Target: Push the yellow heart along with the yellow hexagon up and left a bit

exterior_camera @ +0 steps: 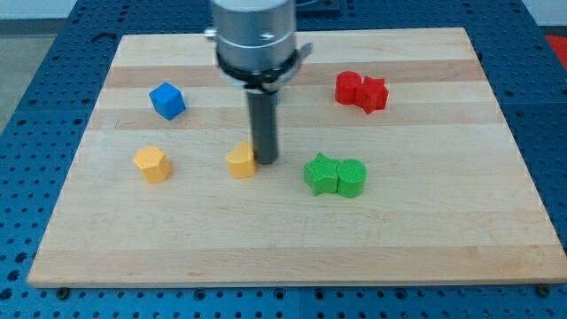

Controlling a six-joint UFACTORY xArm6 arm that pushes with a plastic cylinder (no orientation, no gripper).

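The yellow heart lies near the board's middle. The yellow hexagon lies well to the view's left of it, apart from it. My tip stands right beside the heart, on its right side, touching or almost touching it. The rod rises from there to the arm's grey housing at the view's top.
A blue cube sits up and left, above the hexagon. Two red blocks sit together at the upper right. A green star and a green round block sit together to the right of my tip. The wooden board lies on a blue pegboard table.
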